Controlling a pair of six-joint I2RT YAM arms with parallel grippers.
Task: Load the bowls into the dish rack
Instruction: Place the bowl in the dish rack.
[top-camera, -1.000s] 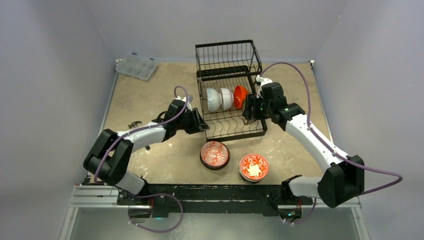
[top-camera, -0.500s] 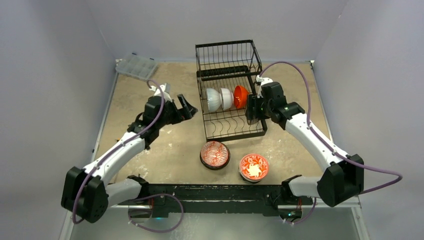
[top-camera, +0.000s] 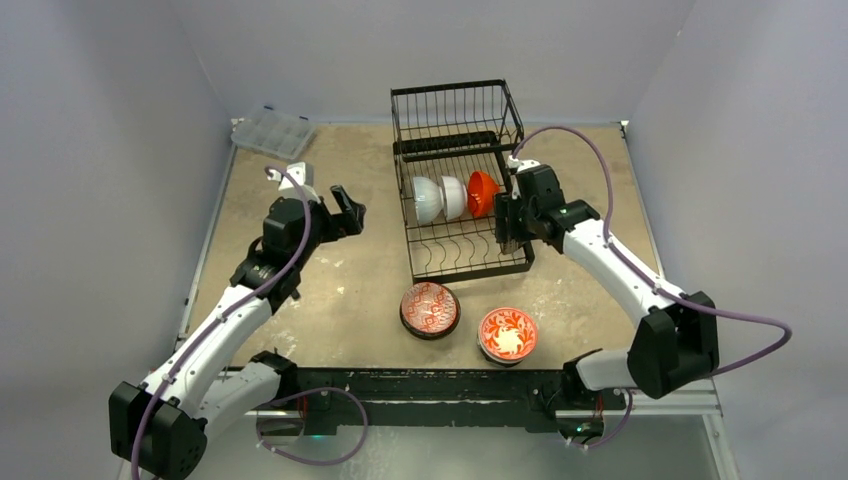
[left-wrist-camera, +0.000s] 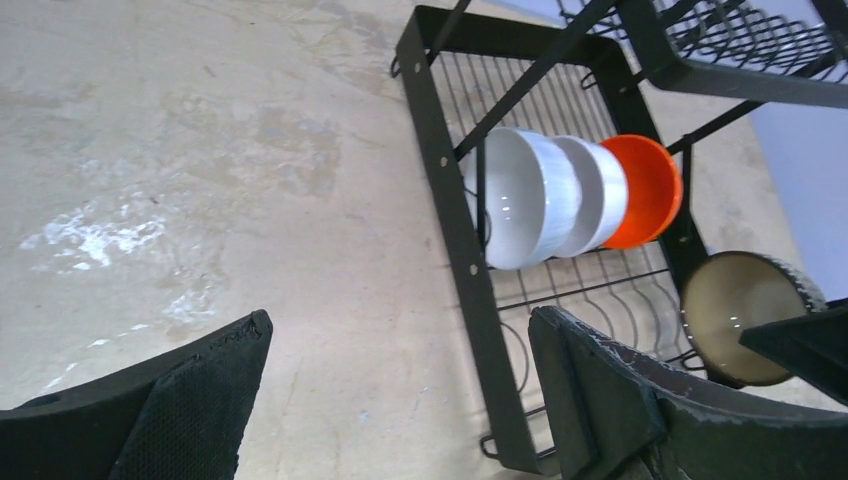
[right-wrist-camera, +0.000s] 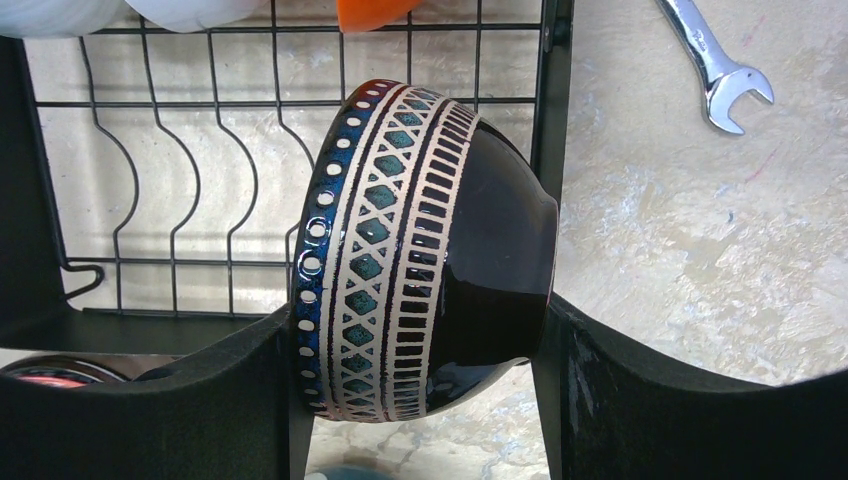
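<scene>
Pale walls close in a scuffed tan table (top-camera: 330, 290). The right gripper (right-wrist-camera: 420, 380) is clamped on a dark bowl (right-wrist-camera: 420, 250) with a blue-and-cream band. One pad is at the rim and the other at the foot, so the bowl hangs on edge with its tan inside facing the left arm's side. It is at the right side rail of the rack (top-camera: 450, 148), over the near slots of the base; whether it touches the wires I cannot tell. Farther back in the same base three bowls stand on edge in a tight row: two white bowls (top-camera: 428, 198), then an orange bowl (top-camera: 481, 192) nearest the right rail. The left gripper (top-camera: 350, 212) has its jaws spread wide with nothing between them, above bare table to the left of the rack. In front of the rack, apart from it, a red checked bowl (top-camera: 430, 308) and a red floral bowl (top-camera: 508, 333) sit upright side by side. A clear box (top-camera: 273, 132) lies at the far left corner. A wrench (right-wrist-camera: 715, 65) lies on the table just outside the right rail.
</scene>
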